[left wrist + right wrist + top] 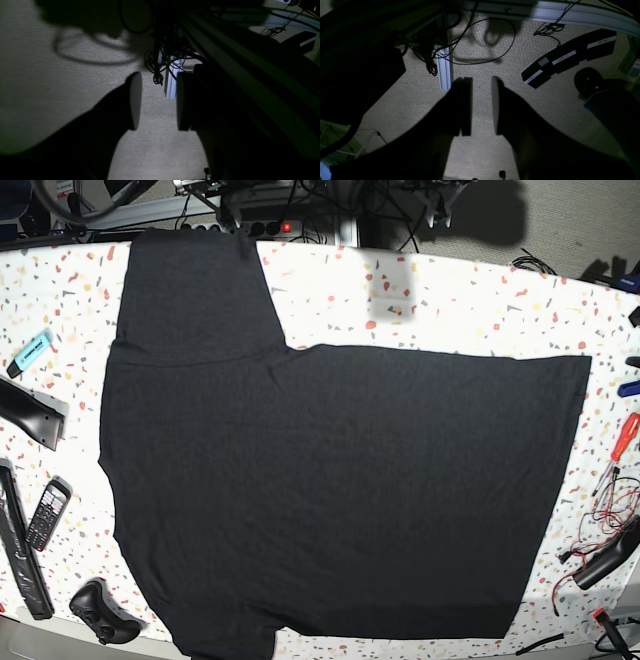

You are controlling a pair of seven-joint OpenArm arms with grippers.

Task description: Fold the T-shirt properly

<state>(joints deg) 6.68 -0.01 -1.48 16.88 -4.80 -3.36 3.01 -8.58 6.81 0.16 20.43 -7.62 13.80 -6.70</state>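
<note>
T-shirt [330,480] lies flat on the speckled table [450,310], plain black side up, one sleeve toward the far edge. Both grippers show at the top edge of the base view. Left gripper [157,102] hangs over woven carpet [50,87], jaws partly open, nothing between. Right gripper [481,106] likewise over carpet, jaws narrowly parted, empty. White labels on a black power strip [567,57]: unreadable.
</note>
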